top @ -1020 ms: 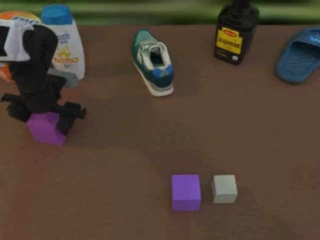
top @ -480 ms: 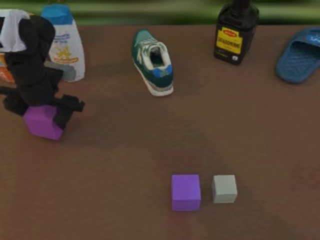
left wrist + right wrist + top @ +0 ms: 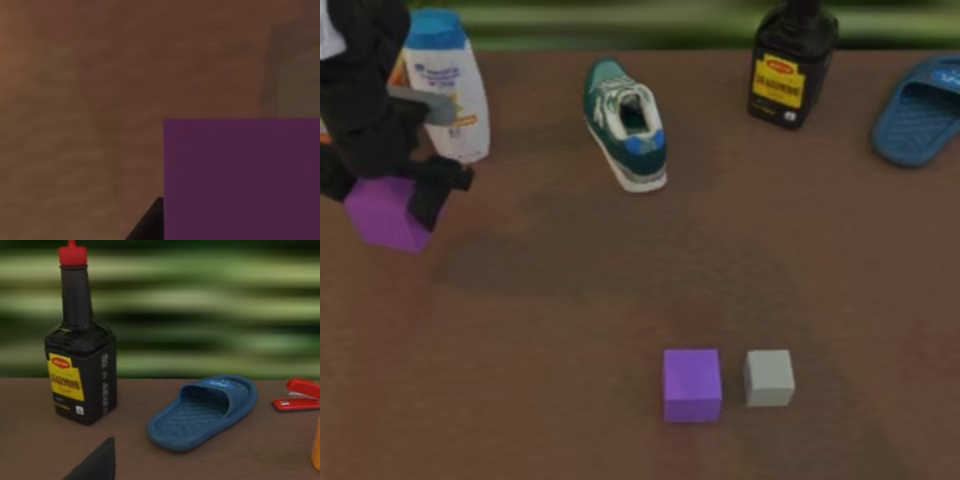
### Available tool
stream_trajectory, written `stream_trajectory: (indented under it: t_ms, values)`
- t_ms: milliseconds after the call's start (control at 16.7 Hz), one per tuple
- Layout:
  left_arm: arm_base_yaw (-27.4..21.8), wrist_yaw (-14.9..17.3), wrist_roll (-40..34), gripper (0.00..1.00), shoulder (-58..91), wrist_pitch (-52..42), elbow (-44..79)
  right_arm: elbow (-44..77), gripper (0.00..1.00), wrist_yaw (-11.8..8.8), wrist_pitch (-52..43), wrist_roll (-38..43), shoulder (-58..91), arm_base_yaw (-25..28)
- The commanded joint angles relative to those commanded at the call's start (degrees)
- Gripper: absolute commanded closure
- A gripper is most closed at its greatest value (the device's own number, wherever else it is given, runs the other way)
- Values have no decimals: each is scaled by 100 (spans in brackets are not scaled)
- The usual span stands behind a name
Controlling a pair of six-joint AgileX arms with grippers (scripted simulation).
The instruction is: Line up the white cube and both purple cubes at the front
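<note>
My left gripper (image 3: 382,188) is shut on the larger purple cube (image 3: 384,218) at the back left, held above the table with its shadow below and to the right. The lower right of the left wrist view is filled by that purple cube (image 3: 240,180), with one dark fingertip (image 3: 149,224) against its side. The smaller purple cube (image 3: 692,384) rests near the front, middle right. The white cube (image 3: 769,377) sits just right of it, a small gap between them. My right arm is outside the top view; one fingertip (image 3: 100,462) shows in the right wrist view, with nothing held.
A white lotion bottle (image 3: 446,85) stands close behind the left gripper. A green sneaker (image 3: 626,122), a dark sauce bottle (image 3: 792,62) and a blue slipper (image 3: 920,108) line the back. A red stapler (image 3: 297,395) lies beside the slipper.
The left gripper has carried the larger purple cube up off the table and toward the back left edge. The smaller purple cube and the white cube have not moved.
</note>
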Motion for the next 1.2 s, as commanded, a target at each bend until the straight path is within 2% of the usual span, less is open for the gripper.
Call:
stream_trajectory:
  t_ms: [180, 300, 480, 900, 1080, 1200]
  values:
    - [-96, -2, -68, 100, -10, 17, -47, 0, 0, 0, 0, 0, 0, 0]
    - [-334, -4, -386, 100, -134, 35, -191, 0, 0, 0, 0, 0, 0, 0]
    - [-906, -10, -1242, 100, -464, 82, -581, 0, 0, 0, 0, 0, 0, 0]
    - [-2608, -27, -3961, 100, -1499, 236, -1834, 0, 0, 0, 0, 0, 0, 0]
    - [-3119, -42, -4653, 100, -1861, 318, -2214, 0, 0, 0, 0, 0, 0, 0]
    - [-3247, -48, -4805, 100, -1959, 345, -2310, 0, 0, 0, 0, 0, 0, 0]
